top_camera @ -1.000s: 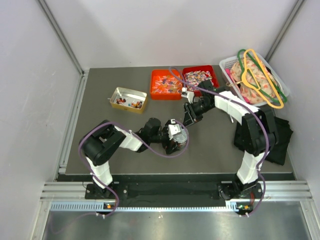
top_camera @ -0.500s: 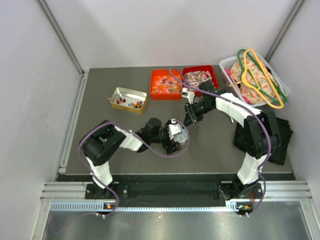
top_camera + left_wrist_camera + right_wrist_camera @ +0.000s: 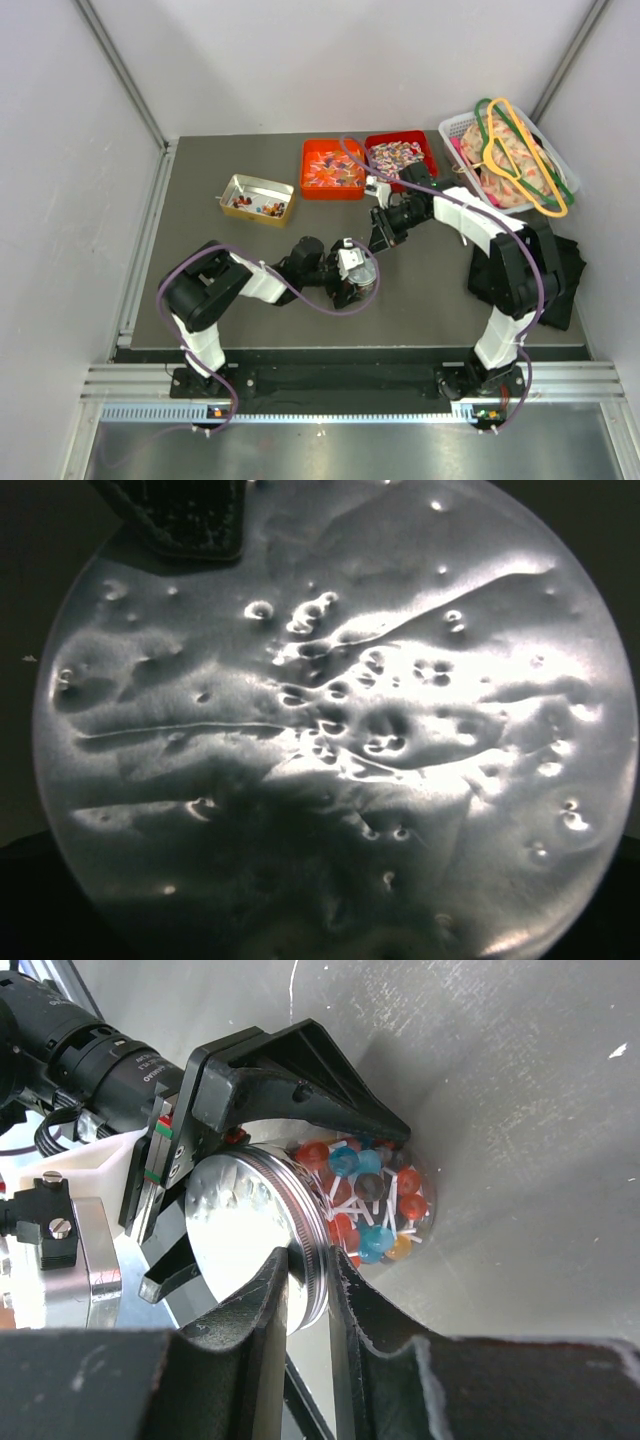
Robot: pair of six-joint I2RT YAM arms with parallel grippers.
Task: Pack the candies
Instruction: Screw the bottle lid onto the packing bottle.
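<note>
Now the right pincer [image 3: 308, 1260] has narrowed onto the metal lid [image 3: 240, 1220], pinching its rim, while the left pincer [image 3: 356, 277] rests wide open around the sideways jar [image 3: 425, 1205]; candies [image 3: 368, 1210] sit inside, just beyond the right fingertips, so lid work seems next.

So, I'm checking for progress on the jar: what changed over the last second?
Only the right arm shifted, its elbow easing slightly outward; the right claw stays pinched on the rim of the lid. The left claw stays open around the jar; the trays, tin and basket stayed put.
</note>
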